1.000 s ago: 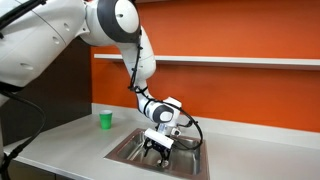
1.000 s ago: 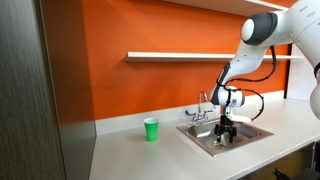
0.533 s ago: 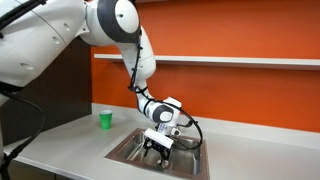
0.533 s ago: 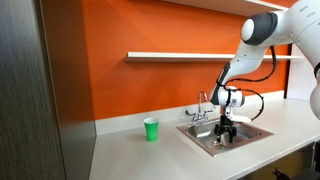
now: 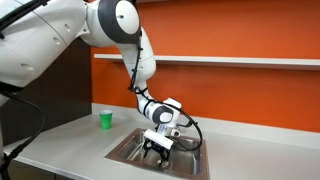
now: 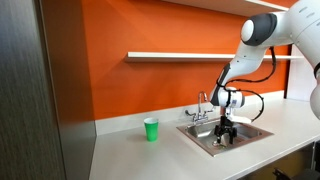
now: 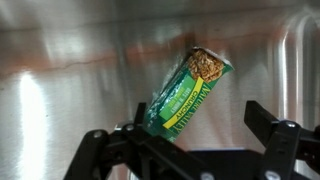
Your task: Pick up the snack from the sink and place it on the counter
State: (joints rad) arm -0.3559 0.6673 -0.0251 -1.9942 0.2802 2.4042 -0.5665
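Observation:
The snack (image 7: 186, 92) is a flat green packet with a light brown end, lying slanted on the steel floor of the sink (image 7: 70, 80). My gripper (image 7: 200, 130) is open just above it. The packet's lower end lies by one finger and the other finger stands well clear of it. In both exterior views the gripper (image 5: 157, 150) (image 6: 224, 137) reaches down into the sink (image 5: 128, 150) (image 6: 250, 131), and the snack is hidden there. The light grey counter (image 5: 70, 140) (image 6: 140, 155) runs around the basin.
A bright green cup (image 5: 105, 120) (image 6: 151, 129) stands on the counter beside the sink. A chrome faucet (image 6: 203, 106) rises at the basin's back edge. A white wall shelf (image 5: 240, 61) (image 6: 170, 55) hangs on the orange wall above.

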